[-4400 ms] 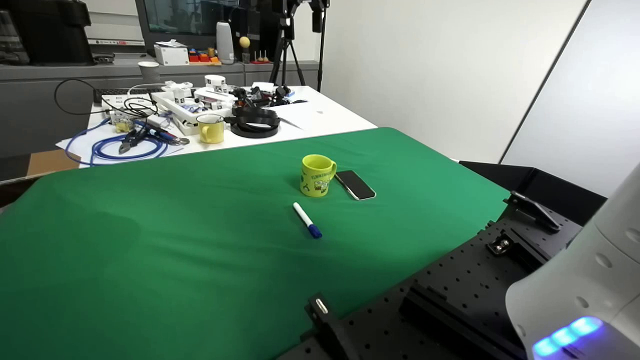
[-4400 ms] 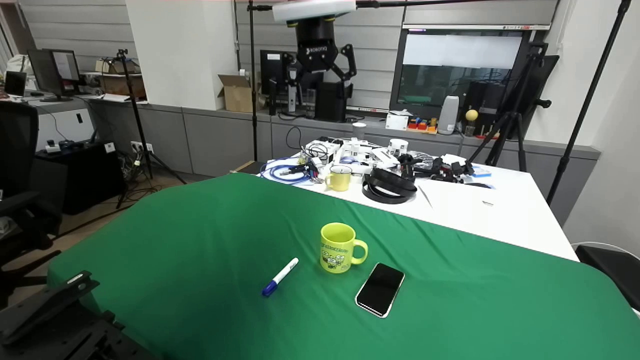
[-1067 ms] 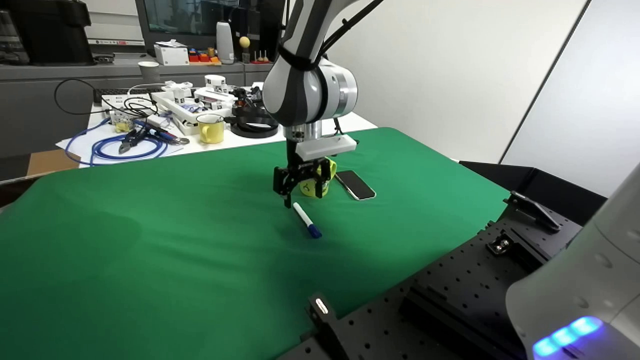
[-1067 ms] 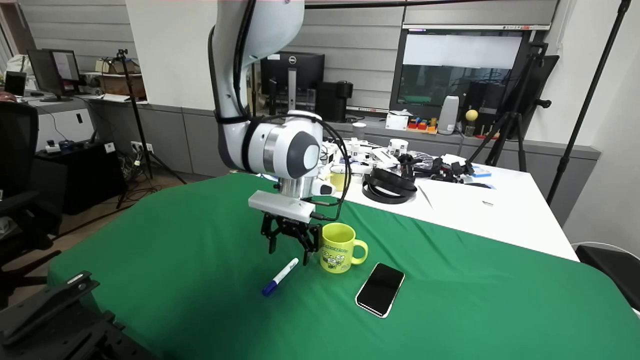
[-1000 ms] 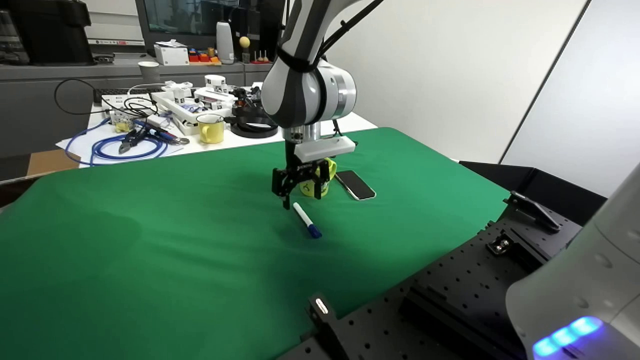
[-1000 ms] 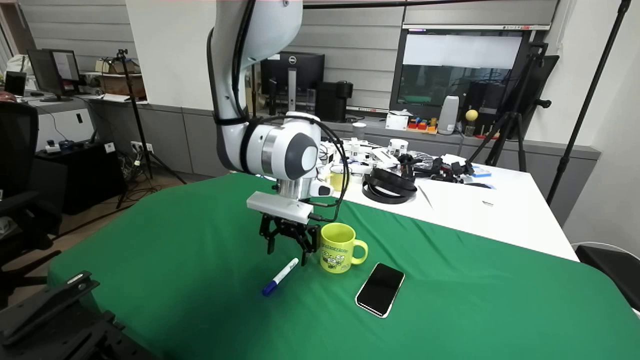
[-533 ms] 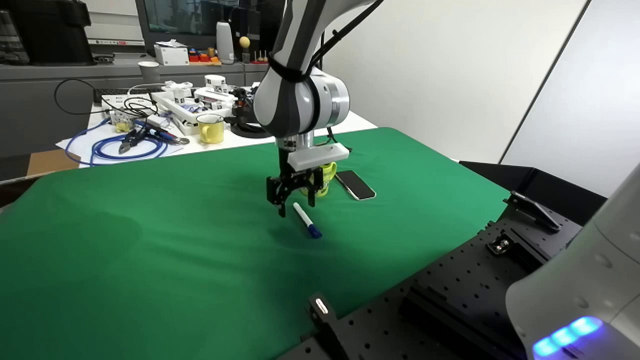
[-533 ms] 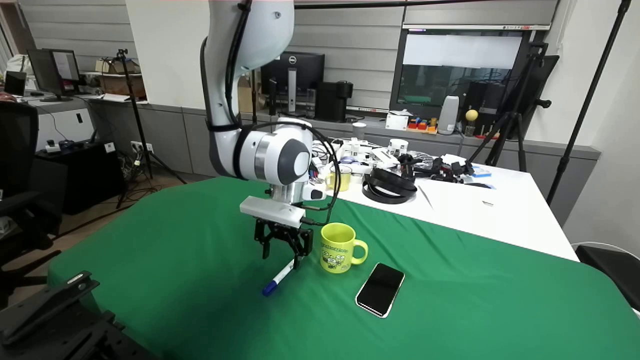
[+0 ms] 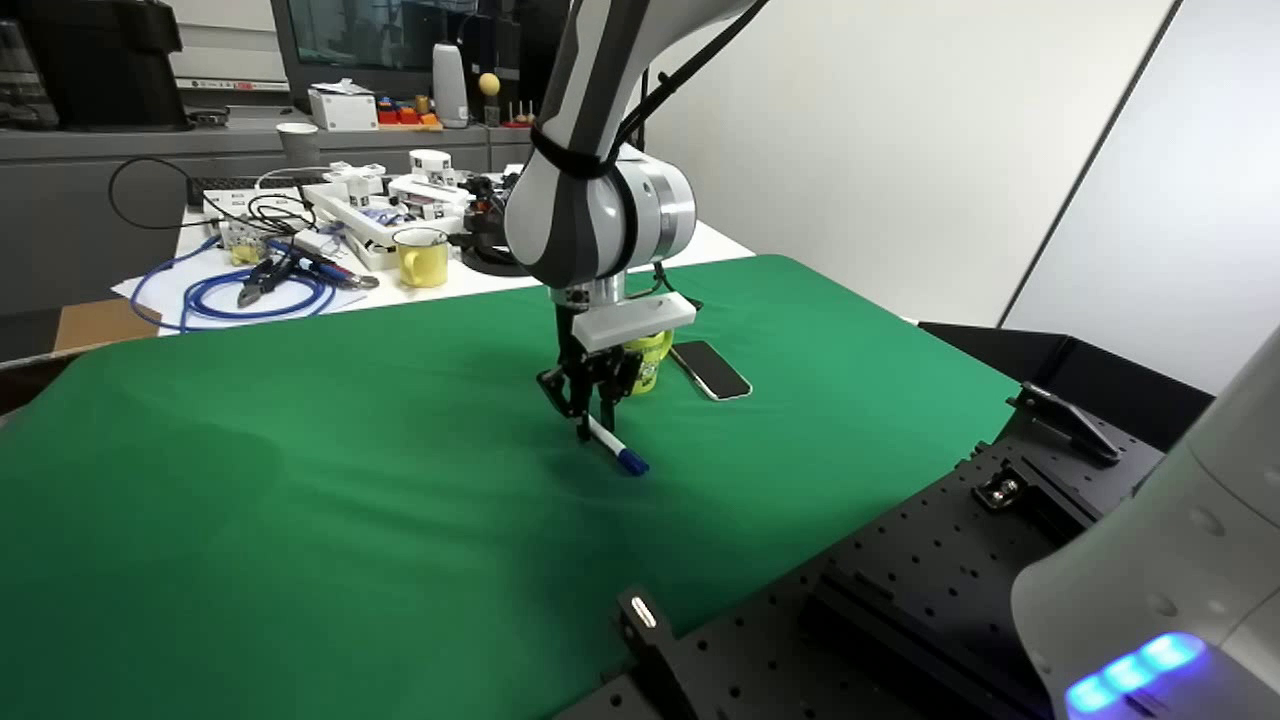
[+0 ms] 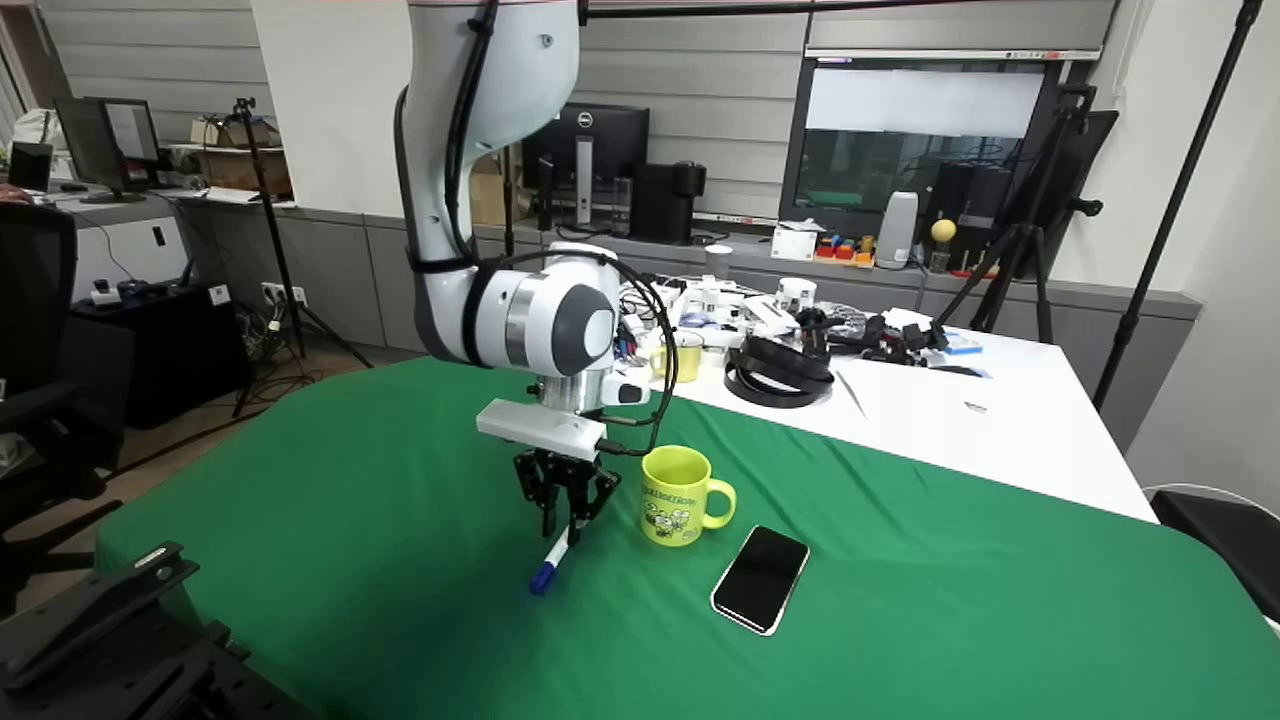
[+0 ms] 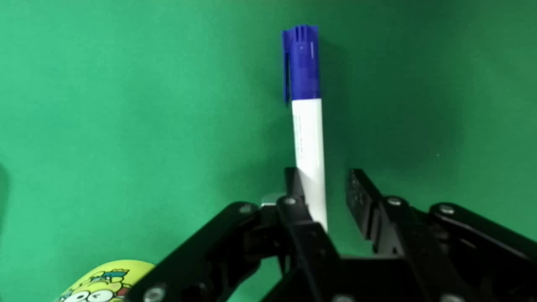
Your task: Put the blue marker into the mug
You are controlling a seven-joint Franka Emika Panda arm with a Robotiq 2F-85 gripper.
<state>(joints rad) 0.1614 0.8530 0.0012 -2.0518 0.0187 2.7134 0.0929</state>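
Note:
The blue marker (image 11: 308, 130), white with a blue cap, lies flat on the green cloth. My gripper (image 11: 323, 173) is low over its white end, the jaws partly narrowed around the barrel. In the wrist view the left finger (image 11: 293, 182) appears against the barrel, while a strip of cloth shows between marker and right finger (image 11: 360, 201). The yellow-green mug stands upright close by in both exterior views, fully visible in an exterior view (image 10: 672, 500) and partly behind the gripper in an exterior view (image 9: 650, 365). Only part of the mug (image 11: 100, 285) enters the wrist view.
A dark phone (image 10: 760, 580) lies on the cloth beside the mug. Behind the cloth, a white table holds cables, tools, another yellow cup (image 9: 422, 258) and black rings (image 10: 778, 372). A black perforated mounting plate (image 9: 900, 580) borders the cloth near the robot base.
The gripper has come down to the marker, and its jaws have drawn much closer together over the last half second. The marker has shifted and turned slightly; mug and phone have stayed put.

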